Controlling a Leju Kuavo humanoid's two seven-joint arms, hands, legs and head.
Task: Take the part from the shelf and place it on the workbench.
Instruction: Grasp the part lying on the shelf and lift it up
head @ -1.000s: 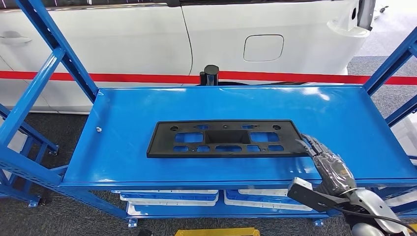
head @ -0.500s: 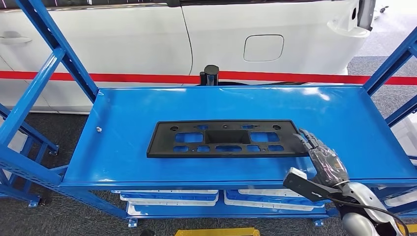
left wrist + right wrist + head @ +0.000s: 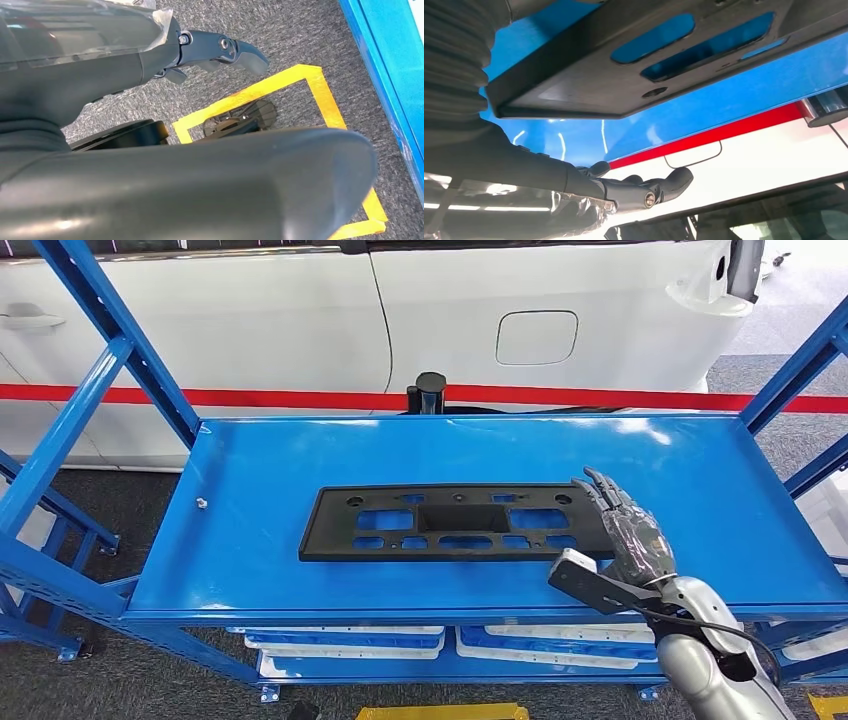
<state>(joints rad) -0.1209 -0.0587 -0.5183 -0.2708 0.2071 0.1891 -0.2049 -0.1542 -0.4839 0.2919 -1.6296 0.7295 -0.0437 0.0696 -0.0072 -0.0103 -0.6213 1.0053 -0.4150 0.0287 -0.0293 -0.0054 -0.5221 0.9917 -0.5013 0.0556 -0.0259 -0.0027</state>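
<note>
A flat black plastic part with several cut-outs lies across the middle of the blue shelf top. My right hand sits at the part's right end with its fingers stretched out and apart, holding nothing. Up close in the right wrist view, the part's end lies just beside my straight fingers, and nothing shows them closed around it. My left hand hangs over the grey floor with its fingers apart and nothing in it.
Blue uprights frame the shelf on both sides. A white car stands close behind, beyond a red tape. A black cylinder is at the back edge, a small bolt near the left. White trays lie below. Yellow tape marks the floor.
My right hand has moved a little forward and left, and its fingers are still at the part's right end. The part has not moved.
</note>
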